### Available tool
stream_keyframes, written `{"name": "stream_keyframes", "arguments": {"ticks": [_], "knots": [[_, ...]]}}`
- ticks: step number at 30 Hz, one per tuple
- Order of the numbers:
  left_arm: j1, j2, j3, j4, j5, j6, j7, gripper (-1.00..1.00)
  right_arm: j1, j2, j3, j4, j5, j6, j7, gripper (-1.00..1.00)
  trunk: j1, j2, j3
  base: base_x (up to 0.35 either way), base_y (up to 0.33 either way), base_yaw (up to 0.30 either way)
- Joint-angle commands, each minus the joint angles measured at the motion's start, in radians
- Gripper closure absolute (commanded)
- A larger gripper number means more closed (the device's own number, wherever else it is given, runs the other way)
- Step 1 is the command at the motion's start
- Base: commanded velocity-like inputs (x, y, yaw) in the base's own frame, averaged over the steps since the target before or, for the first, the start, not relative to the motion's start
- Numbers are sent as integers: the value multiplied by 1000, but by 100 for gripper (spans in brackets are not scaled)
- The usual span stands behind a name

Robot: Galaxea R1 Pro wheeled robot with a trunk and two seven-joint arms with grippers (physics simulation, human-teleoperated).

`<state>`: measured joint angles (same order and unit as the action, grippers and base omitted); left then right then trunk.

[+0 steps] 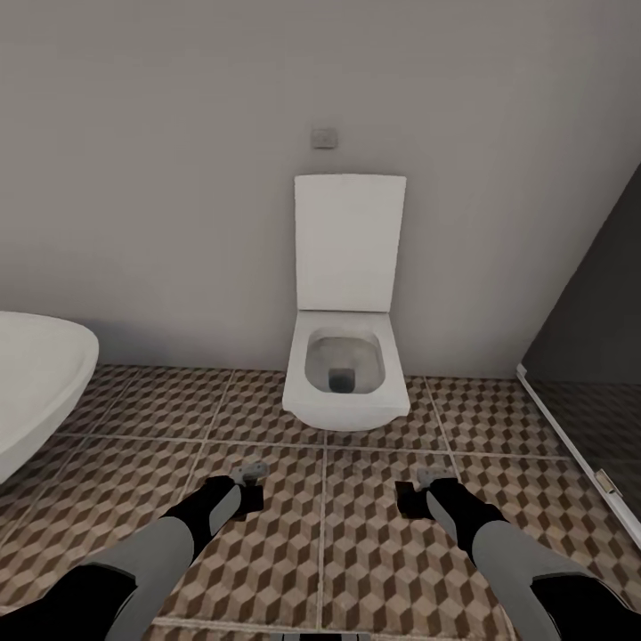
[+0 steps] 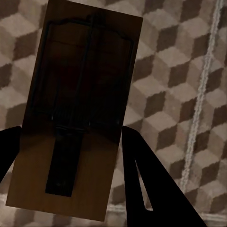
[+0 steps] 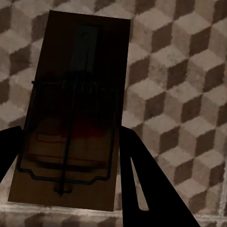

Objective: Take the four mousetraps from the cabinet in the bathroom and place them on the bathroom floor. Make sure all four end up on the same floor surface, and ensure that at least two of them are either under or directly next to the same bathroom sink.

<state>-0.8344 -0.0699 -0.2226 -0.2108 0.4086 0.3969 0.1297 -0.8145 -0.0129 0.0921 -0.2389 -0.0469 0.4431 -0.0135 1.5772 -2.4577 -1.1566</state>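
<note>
We hold one mousetrap (image 2: 71,118) clamped in our left end effector (image 1: 252,485) and another mousetrap (image 3: 75,113) in our right end effector (image 1: 418,494), both well above the floor (image 1: 374,570).

Matt brown wood is seen in both mousetrap boards (image 2: 71,118) (image 3: 75,109), dark metal in their springs. The bathroom floor (image 1: 356,543) is tiled, smooth, cube-printed. The toilet (image 1: 347,356) looks glossy white ceramic.
</note>
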Motion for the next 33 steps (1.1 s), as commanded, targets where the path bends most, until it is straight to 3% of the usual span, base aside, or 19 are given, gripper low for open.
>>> {"name": "stream_keyframes", "arguments": {"ticks": [1,10,33], "knots": [[0,0,-7,-2,7,6,7,100,0,-1,8,-2,-8,6,0,100,0,0,-1,0,0,0],[0,1,-7,-2,7,6,7,100,0,-1,8,-2,-8,6,0,100,0,0,-1,51,0,0],[0,1,-7,-2,7,2,7,100,0,-1,8,-2,-7,5,0,100,0,0,-1,278,0,0]]}}
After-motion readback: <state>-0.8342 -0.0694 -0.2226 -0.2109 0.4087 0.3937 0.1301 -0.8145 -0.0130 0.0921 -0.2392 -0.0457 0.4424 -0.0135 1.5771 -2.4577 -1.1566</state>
